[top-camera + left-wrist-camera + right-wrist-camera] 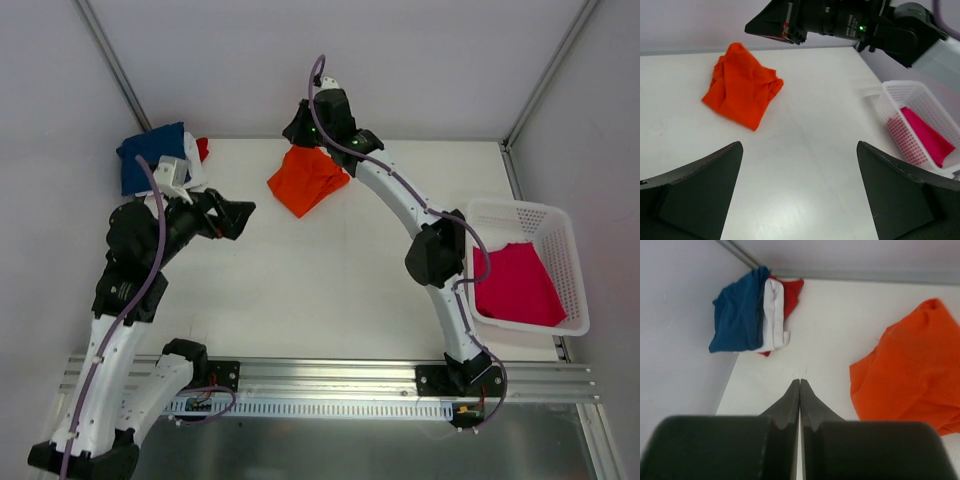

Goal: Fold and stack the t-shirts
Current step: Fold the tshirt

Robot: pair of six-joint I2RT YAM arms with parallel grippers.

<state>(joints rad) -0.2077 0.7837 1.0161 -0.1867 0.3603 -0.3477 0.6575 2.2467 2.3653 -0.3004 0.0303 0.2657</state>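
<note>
Right gripper (800,384) closed, crumpled orange t-shirt (907,372) just beside.

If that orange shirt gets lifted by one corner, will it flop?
Probably flop: the orange t-shirt lies crumpled in soft folds, so it should droop and unfurl. It looks like thin cloth, likely light. Pushed, it would probably bunch rather than slide neatly.

Open table (330,285) — orange t-shirt (306,180) far, basket (556,236) right
</note>
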